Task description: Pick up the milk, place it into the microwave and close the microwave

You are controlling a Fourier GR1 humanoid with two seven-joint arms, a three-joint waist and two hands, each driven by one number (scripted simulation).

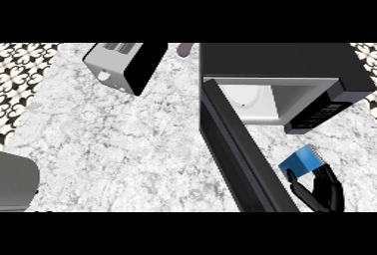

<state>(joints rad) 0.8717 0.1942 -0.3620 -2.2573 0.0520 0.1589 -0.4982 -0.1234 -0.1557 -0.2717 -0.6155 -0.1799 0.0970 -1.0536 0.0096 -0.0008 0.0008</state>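
The milk (301,160) is a small blue carton with a white ribbed top edge, tilted, just right of the open microwave door (237,149). My right hand (321,190) comes up from the lower right, its thumb and fingers curled round the carton's lower end. The black microwave (280,60) stands at the top right with its pale cavity (258,99) showing and its door swung out towards me. Only a grey piece of my left forearm (15,182) shows at the lower left edge; the left hand itself is out of the picture.
A silver toaster-like appliance (121,64) with a black side lies at the top left. A small dull purple object (184,49) sits at the back edge beside the microwave. Marbled counter (125,144) spreads left of the door.
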